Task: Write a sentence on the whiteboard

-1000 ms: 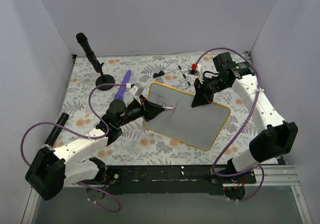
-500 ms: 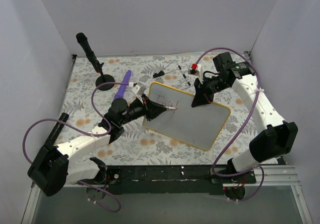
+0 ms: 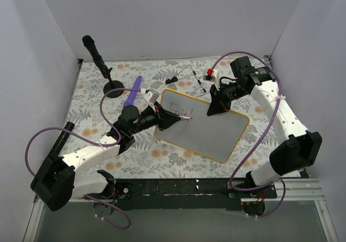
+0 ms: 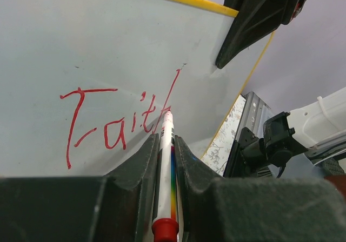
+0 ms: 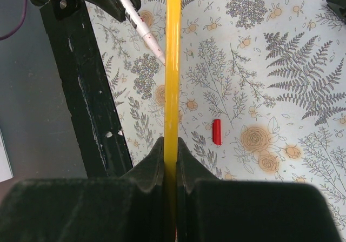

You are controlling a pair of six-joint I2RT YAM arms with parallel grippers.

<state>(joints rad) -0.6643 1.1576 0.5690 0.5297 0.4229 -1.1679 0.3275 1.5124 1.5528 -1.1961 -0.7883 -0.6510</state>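
The whiteboard (image 3: 216, 131), white with a yellow rim, stands tilted on the floral cloth. My left gripper (image 3: 172, 119) is shut on a white marker (image 4: 166, 145) with a rainbow stripe and a red end. Its tip touches the board at the end of the sentence (image 4: 108, 123), red lettering that reads "Faith", also seen in the top view (image 3: 180, 111). My right gripper (image 3: 216, 109) is shut on the board's far yellow rim (image 5: 173, 64). The right wrist view shows that rim pinched between my fingertips (image 5: 157, 155), with the marker (image 5: 146, 31) beyond.
A black microphone on a round stand (image 3: 97, 55) is at the back left, with a purple object (image 3: 132, 99) beside it. Small black clips (image 3: 172, 80) lie behind the board. A red cap (image 5: 217, 132) lies on the cloth.
My left gripper has moved the marker a little right along the board, and the red lettering has grown. The right arm and the board have not moved.
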